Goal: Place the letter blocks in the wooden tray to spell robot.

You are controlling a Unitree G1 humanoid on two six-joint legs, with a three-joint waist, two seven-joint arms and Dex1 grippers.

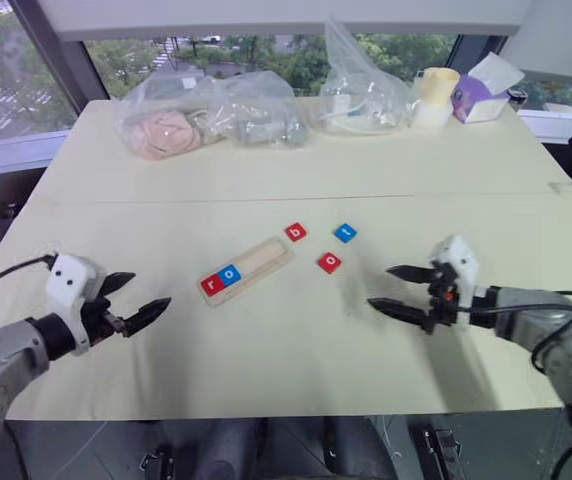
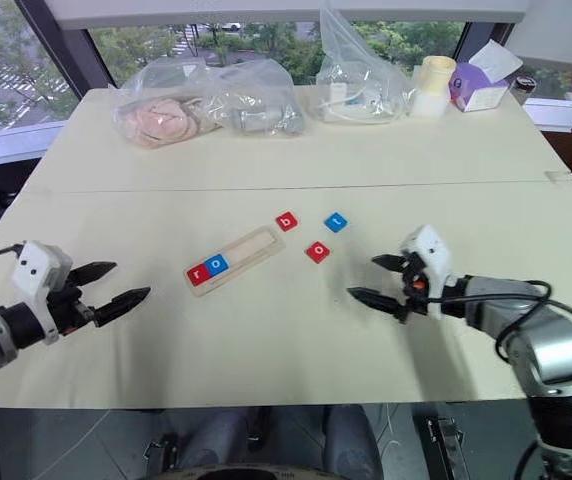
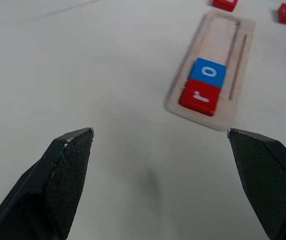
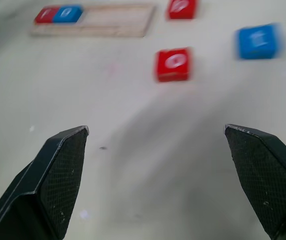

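**Two tiles seated, three loose, both my grippers empty**

My left gripper (image 1: 134,300) hangs above the pale table (image 1: 266,340) at its left side, fingers spread wide with nothing between them, pointing toward the middle. Well to its right lies the wooden tray (image 1: 247,270), set at a slant, its near end toward me and to the left. In that near end sit two letter blocks touching each other: the red r (image 1: 210,284) at the very end and the blue o (image 1: 229,274) next to it. The rest of the slot is bare wood.

Just beyond the tray's far end lies the red b (image 1: 295,232), flat on the table. To the right of the tray rests the red o (image 1: 330,262), and a little farther back and right is the blue t (image 1: 344,233). These three lie apart from one another.

My right gripper (image 1: 404,291) hangs over the table to the right of the loose tiles, fingers spread wide and empty, pointing left toward them.

Along the far edge are clear plastic bags (image 1: 206,115), a pale roll (image 1: 434,96) and a purple tissue box (image 1: 481,95).
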